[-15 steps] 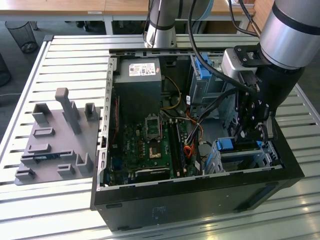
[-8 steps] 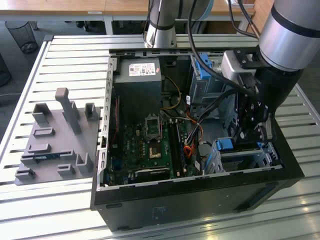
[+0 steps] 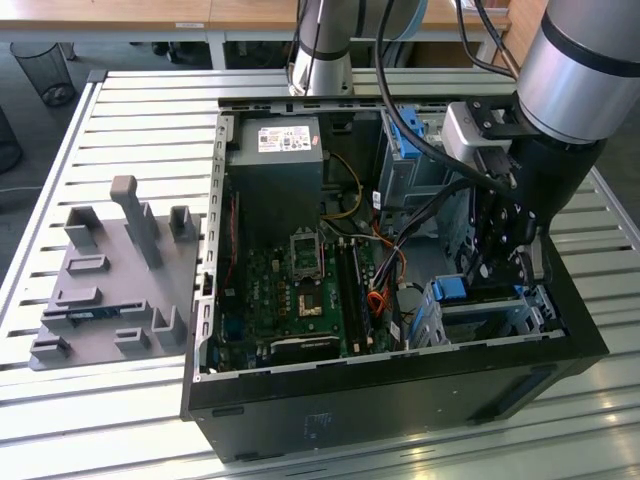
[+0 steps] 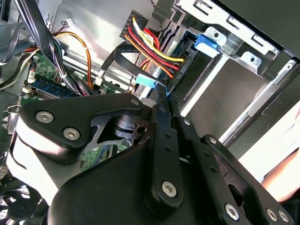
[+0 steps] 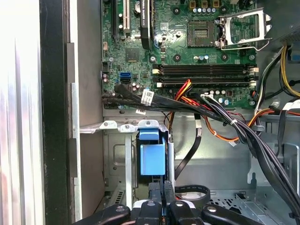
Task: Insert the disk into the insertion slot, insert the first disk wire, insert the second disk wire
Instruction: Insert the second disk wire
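1. A slatted metal table [image 3: 140, 110] of pale grey bars is filling most of the exterior view, and light is glinting off its slats near the front edge.
2. A grey fixture plate [image 3: 110, 290] with upright blocks and pegs is lying on the table toward the exterior view's left.
3. A wooden desk top [image 3: 150, 12] is running along the back, standing on pale legs.
4. A black mesh waste bin [image 3: 45, 70] is standing on the dark floor [image 3: 20, 120] at the exterior view's left; a second dark shape at that edge is possibly another bin.
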You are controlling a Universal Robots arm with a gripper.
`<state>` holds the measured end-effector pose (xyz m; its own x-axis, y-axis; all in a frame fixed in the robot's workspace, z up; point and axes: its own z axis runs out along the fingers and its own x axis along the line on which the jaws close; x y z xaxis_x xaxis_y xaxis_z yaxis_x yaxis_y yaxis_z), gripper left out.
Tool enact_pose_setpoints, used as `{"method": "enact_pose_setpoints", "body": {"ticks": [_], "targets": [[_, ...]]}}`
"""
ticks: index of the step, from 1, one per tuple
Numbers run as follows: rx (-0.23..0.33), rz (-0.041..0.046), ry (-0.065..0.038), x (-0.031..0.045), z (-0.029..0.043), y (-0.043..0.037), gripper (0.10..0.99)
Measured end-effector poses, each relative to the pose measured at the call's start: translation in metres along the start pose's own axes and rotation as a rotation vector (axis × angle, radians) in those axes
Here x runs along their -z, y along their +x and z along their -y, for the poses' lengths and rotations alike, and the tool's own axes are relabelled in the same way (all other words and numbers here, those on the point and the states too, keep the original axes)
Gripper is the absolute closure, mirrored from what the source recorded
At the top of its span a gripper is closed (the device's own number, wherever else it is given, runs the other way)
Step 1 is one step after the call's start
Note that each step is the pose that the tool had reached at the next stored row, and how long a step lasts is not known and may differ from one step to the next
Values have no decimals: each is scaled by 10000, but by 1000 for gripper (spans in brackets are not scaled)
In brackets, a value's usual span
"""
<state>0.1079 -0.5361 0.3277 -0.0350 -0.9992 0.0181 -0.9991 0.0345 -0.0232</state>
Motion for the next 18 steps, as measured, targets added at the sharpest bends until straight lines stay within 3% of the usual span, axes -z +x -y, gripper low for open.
{"method": "enact_pose_setpoints", "body": {"ticks": [5,6,8,18], "targets": [[-1,3,-1,-1,0,0,933],[-1,3,0,-1,0,0,871],[-1,2,0,2,0,0,871],[0,0,-2,103,2,2,871]]}}
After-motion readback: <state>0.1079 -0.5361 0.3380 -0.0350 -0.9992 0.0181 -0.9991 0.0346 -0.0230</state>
